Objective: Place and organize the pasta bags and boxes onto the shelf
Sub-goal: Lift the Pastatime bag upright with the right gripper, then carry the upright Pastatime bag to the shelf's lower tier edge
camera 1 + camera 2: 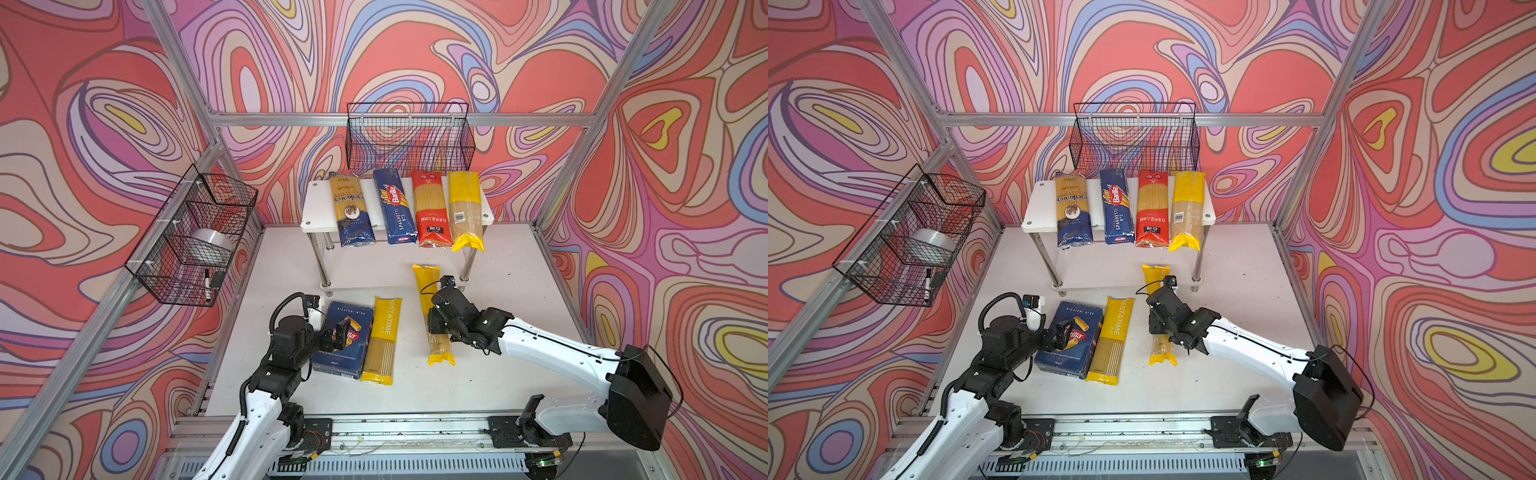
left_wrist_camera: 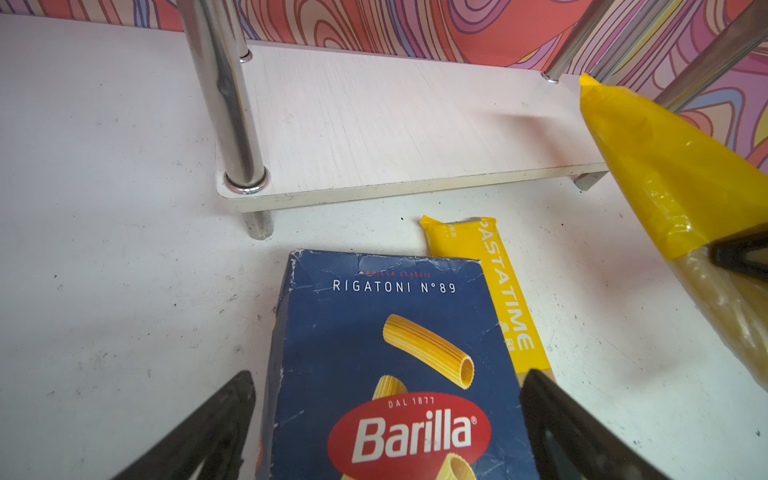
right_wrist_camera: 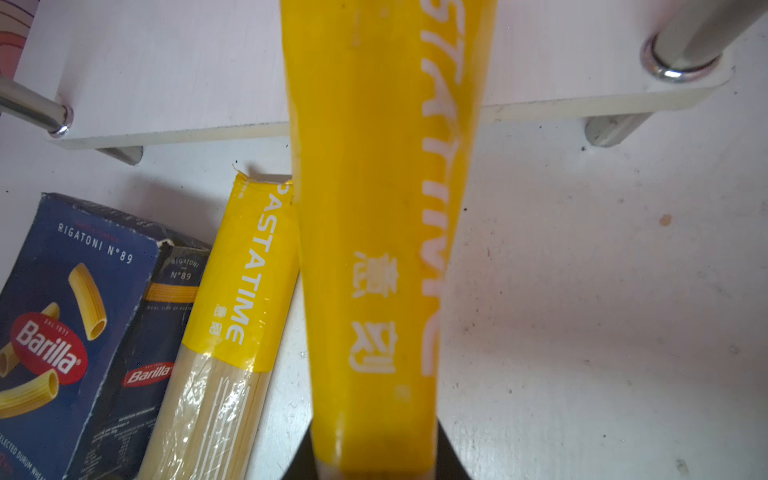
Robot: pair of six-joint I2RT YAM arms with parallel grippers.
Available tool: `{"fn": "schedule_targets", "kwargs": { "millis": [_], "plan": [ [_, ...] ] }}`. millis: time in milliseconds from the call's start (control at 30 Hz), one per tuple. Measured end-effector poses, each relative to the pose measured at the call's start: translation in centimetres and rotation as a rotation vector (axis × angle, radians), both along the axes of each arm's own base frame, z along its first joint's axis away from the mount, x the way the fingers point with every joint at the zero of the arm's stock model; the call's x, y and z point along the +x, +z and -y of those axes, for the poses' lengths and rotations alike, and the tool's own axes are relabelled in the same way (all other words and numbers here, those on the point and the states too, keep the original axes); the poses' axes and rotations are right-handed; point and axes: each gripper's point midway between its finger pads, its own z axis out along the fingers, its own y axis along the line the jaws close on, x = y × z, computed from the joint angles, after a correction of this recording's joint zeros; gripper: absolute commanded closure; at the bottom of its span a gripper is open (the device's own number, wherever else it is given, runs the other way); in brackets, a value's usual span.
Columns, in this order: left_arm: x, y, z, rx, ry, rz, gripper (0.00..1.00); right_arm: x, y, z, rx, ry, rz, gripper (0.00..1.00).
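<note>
In both top views the white two-tier shelf [image 1: 318, 208] stands at the upper middle of the frame. Four packs lie side by side on its top board, their near ends hanging over the front edge. From left to right they are the gold-and-navy ankara bag [image 1: 351, 208], the blue Barilla Spaghetti n.5 box [image 1: 395, 208], the red-and-clear bag [image 1: 430, 208] and a yellow-and-clear bag [image 1: 465, 208]. The lower board [image 2: 395, 124] is bare. Below the shelf, left of centre, the Barilla rigatoni box [image 1: 336, 361] lies flat on the counter [image 1: 478, 386]. A yellow PASTATIME bag [image 1: 384, 336] lies just beside its right edge, and they look to be touching. The left gripper [image 2: 386, 374] hangs over the box with its jaws spread, one finger showing off each long side of the carton, and it grasps nothing. Right of centre, the right gripper [image 3: 374, 457] is clenched around the middle of a second PASTATIME bag [image 1: 426, 282]. This bag's yellow far end tilts up toward the lower board near the shelf's front right leg. Whether its near end touches the counter cannot be told.
</note>
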Motion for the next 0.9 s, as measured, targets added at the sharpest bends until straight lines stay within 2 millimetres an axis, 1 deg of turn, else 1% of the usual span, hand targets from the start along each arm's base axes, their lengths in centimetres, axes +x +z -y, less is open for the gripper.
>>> {"fn": "schedule_targets", "kwargs": {
  "millis": [133, 333, 400, 567, 900],
  "plan": [
    [0.0, 0.0, 0.0, 0.0, 0.0, 0.0, 0.0, 0.8, 0.3, 0.3, -0.028, 0.008, 0.004, 0.95],
    [0.0, 0.0, 0.0, -0.001, -0.002, 0.0, 0.0, 2.8, 2.2, 1.0, -0.037, 0.009, 0.039, 0.95],
    [0.0, 0.0, 0.1, -0.002, -0.004, 0.0, 0.0, 3.4, 2.4, 1.5, -0.029, 0.002, 0.047, 0.95],
    [0.0, 0.0, 0.1, -0.003, -0.007, 0.0, 0.0, 4.2, 1.9, 2.6, -0.049, -0.014, 0.035, 0.94],
    [-0.1, 0.0, 0.2, -0.002, -0.011, 0.0, 0.0, 6.1, 1.2, 3.8, -0.079, -0.038, 0.013, 0.94]
  ]
}}
